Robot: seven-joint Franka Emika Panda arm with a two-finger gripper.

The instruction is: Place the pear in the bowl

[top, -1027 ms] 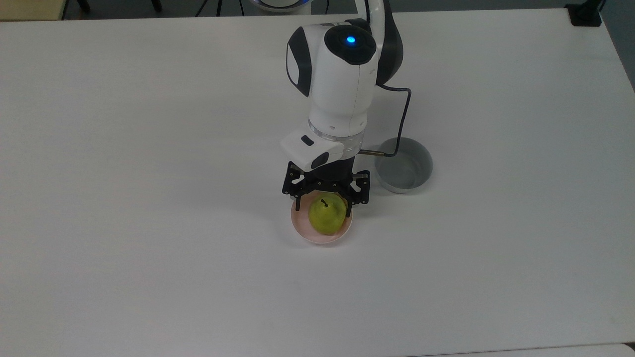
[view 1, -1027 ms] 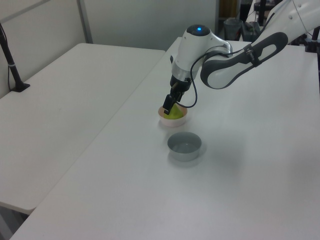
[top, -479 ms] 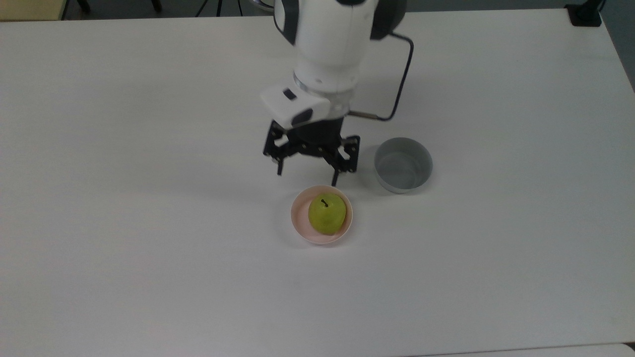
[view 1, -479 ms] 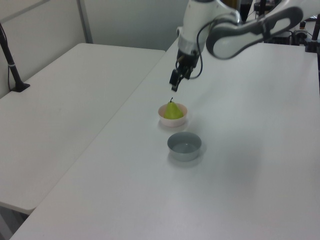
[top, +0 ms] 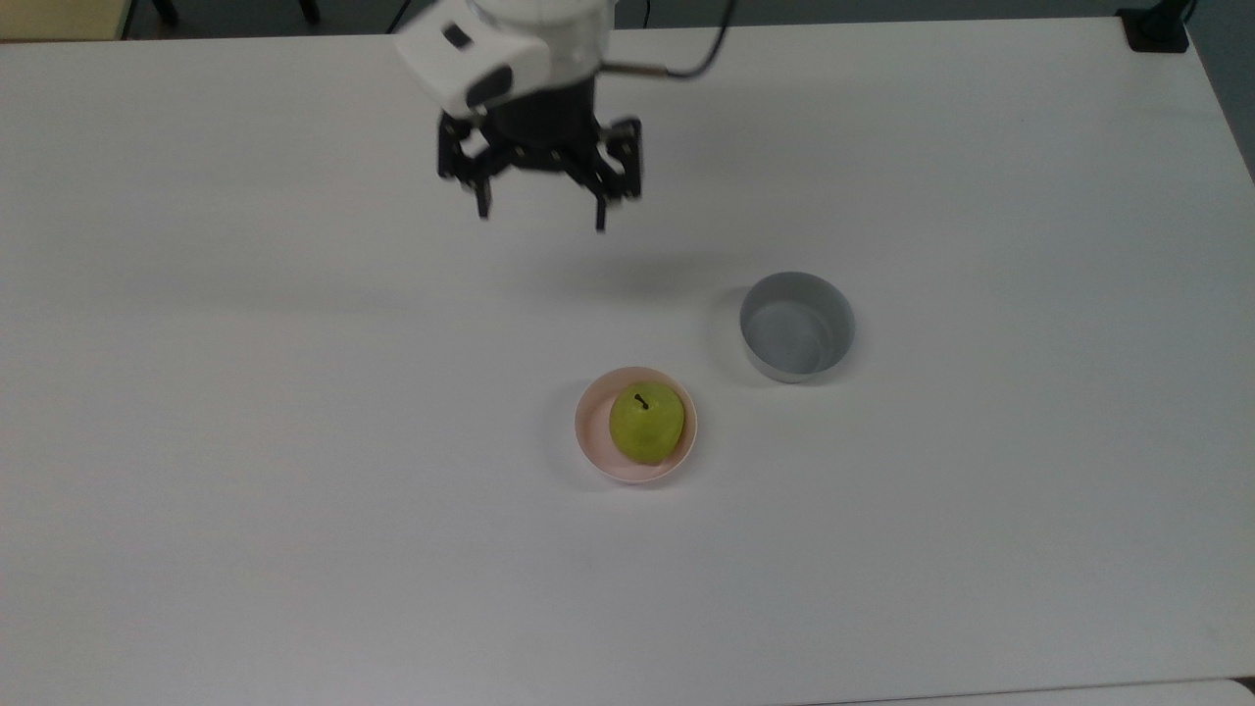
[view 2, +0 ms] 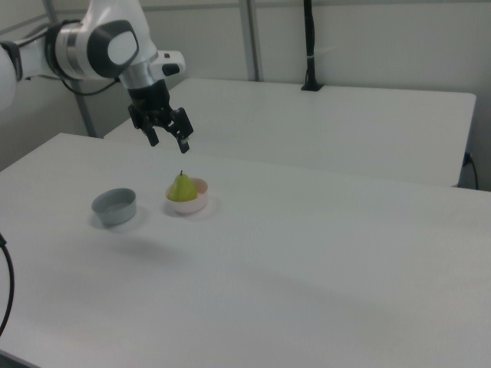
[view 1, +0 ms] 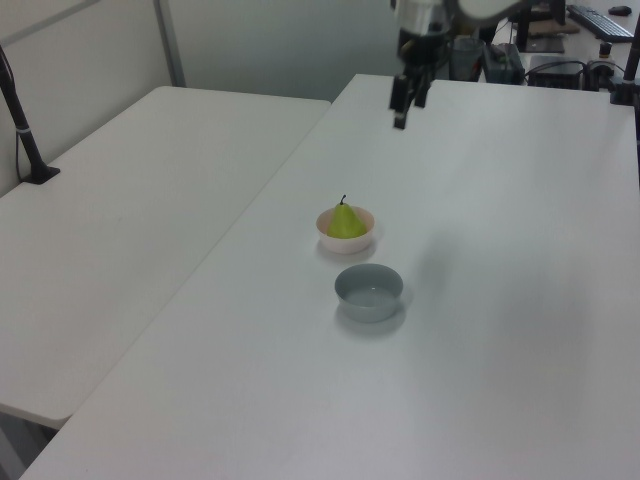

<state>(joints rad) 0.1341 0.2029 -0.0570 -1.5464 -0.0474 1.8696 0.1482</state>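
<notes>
**Worktable, two bowls, one fruit, one arm**

Surface: white table, matte, smooth, rectangular. A second white table stands just beside it in the left view, a narrow seam between the two; in the right view a like table lies beyond. Pale walls and upright posts behind; a dark clamp post is fixed to the neighbouring table.

Item 1: pear, yellow-green, rounded, short dark stem, upright inside the bowl.

Item 2: that bowl, pale pink, round, shallow, glossy.

Item 3: grey bowl, deeper, straighter-walled, near the pink one but apart from it, to the top view's right.

Item 4: gripper, black, on a white arm, raised above the table and well apart from both bowls; fingers spread, holding nothing. A dark cable loops from the wrist.
</notes>
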